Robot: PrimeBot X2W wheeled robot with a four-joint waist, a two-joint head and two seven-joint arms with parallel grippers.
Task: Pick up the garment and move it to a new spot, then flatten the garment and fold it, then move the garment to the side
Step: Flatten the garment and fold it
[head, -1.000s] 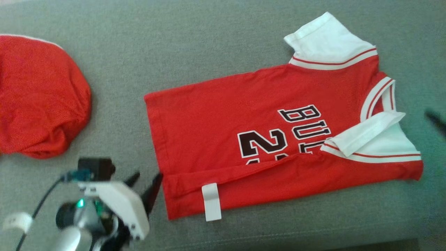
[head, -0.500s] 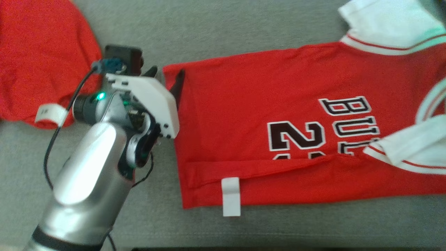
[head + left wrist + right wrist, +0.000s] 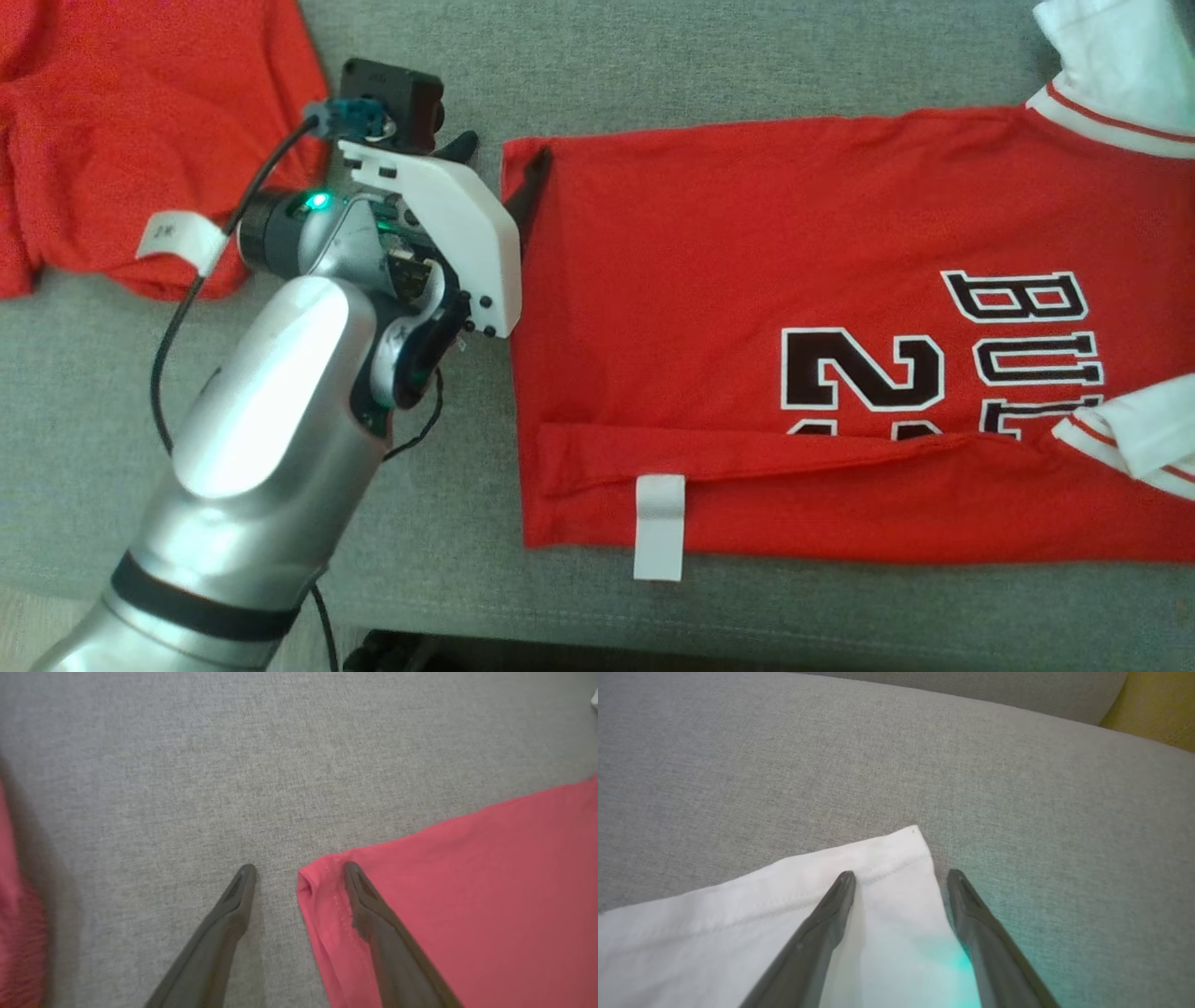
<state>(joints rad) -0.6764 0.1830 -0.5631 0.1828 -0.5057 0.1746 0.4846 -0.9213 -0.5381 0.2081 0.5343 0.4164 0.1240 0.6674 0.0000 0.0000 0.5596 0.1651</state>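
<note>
Grey sofa cushion point(image 3: 747, 56) carries everything. The red jersey point(image 3: 709, 280) lies flat across the middle and right of the head view, front up and neck end to the right. Its near long edge is folded over onto the body in a narrow band. Dark white-edged numeral point(image 3: 864, 369) and lettering are partly covered by that fold. A white label point(image 3: 659, 525) hangs off the near edge.

Left tool point(image 3: 499, 159) sits at the jersey's far hem corner with its fingers spread wide and nothing clamped. In the left wrist view the tool point(image 3: 300, 868) straddles that corner: one finger over the stitched hem of the jersey point(image 3: 467, 882), the other over bare cushion. Whether the tips press the cloth cannot be told. The silver forearm point(image 3: 261, 439) runs up from the lower left, with a green light point(image 3: 319, 200) on the wrist.

Right tool point(image 3: 901, 873), jaws likewise apart and empty, straddles the side edge of the white sleeve point(image 3: 738, 924) near its corner – one finger above the sleeve, the other above the cushion just beside it.

A second red garment point(image 3: 140, 112) lies bunched at the far left, apart from the jersey
</note>
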